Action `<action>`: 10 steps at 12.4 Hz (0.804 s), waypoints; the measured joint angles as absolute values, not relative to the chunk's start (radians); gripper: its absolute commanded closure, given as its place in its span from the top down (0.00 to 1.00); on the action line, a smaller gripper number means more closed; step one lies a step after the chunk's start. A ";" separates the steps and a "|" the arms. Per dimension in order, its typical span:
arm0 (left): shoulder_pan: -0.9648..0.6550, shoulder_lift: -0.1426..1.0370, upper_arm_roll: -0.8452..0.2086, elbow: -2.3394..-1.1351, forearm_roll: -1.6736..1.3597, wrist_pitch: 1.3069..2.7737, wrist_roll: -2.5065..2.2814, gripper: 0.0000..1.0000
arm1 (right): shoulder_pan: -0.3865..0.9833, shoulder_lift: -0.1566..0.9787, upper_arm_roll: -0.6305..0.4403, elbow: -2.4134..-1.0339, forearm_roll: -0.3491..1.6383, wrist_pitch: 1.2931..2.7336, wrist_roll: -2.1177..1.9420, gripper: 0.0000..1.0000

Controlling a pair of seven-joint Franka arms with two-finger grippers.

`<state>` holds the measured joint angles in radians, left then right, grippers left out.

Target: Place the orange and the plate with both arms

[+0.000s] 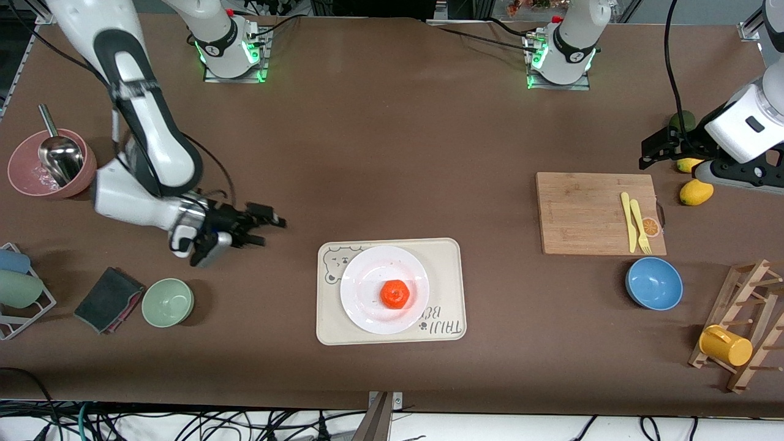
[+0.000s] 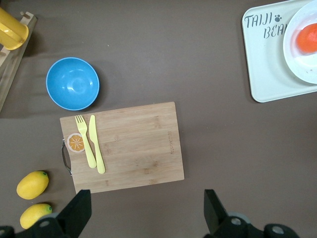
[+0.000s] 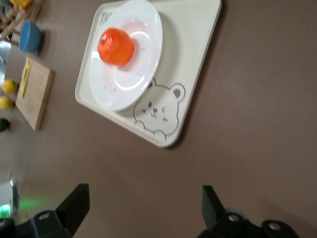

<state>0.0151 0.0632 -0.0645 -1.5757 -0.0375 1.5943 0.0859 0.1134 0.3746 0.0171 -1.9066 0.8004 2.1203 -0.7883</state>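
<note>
The orange (image 1: 395, 294) lies on the white plate (image 1: 367, 275), which sits on the cream bear-print tray (image 1: 447, 257) in the middle of the table. The right wrist view shows the orange (image 3: 116, 46) on the plate (image 3: 143, 59) as well. My right gripper (image 1: 269, 231) hangs open and empty over bare table beside the tray, toward the right arm's end; its fingers (image 3: 74, 201) frame only brown tabletop. My left gripper (image 1: 650, 152) is open and empty, above the table by the cutting board (image 2: 124, 144). The left wrist view catches the orange (image 2: 308, 38) at its edge.
The cutting board (image 1: 588, 211) carries a yellow knife and fork (image 1: 634, 223). A blue bowl (image 1: 653, 283), lemons (image 1: 696, 192), a dark green fruit (image 1: 681, 120) and a rack with a yellow mug (image 1: 726, 345) stand at the left arm's end. A green bowl (image 1: 167, 301), a cloth (image 1: 107, 299) and a pink bowl (image 1: 24, 177) stand at the right arm's end.
</note>
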 measured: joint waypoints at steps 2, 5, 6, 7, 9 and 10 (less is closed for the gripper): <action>0.015 0.063 -0.065 -1.575 -0.038 1.594 0.086 1.00 | 0.089 0.264 -0.026 -1.909 0.620 1.958 -0.731 1.00; 0.015 0.064 -0.065 -1.575 -0.038 1.594 0.086 1.00 | 0.083 0.118 -0.082 -1.887 0.443 1.766 -0.591 1.00; 0.015 0.064 -0.065 -1.575 -0.038 1.594 0.086 1.00 | 0.082 0.086 -0.087 -1.855 0.370 1.713 -0.523 1.00; 0.015 0.064 -0.065 -1.575 -0.038 1.594 0.086 1.00 | 0.083 0.064 -0.086 -1.813 0.302 1.664 -0.456 1.00; 0.015 0.064 -0.065 -1.575 -0.038 1.594 0.086 1.00 | 0.083 0.031 -0.065 -1.740 0.199 1.606 -0.325 1.00; 0.015 0.064 -0.065 -1.575 -0.038 1.594 0.086 1.00 | 0.084 0.014 -0.045 -1.723 0.156 1.598 -0.263 1.00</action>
<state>0.0146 0.0636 -0.0649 -1.5750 -0.0375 1.5938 0.0859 0.0840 0.0141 -0.0445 -1.7226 0.1560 1.5979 -0.2630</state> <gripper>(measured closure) 0.000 0.000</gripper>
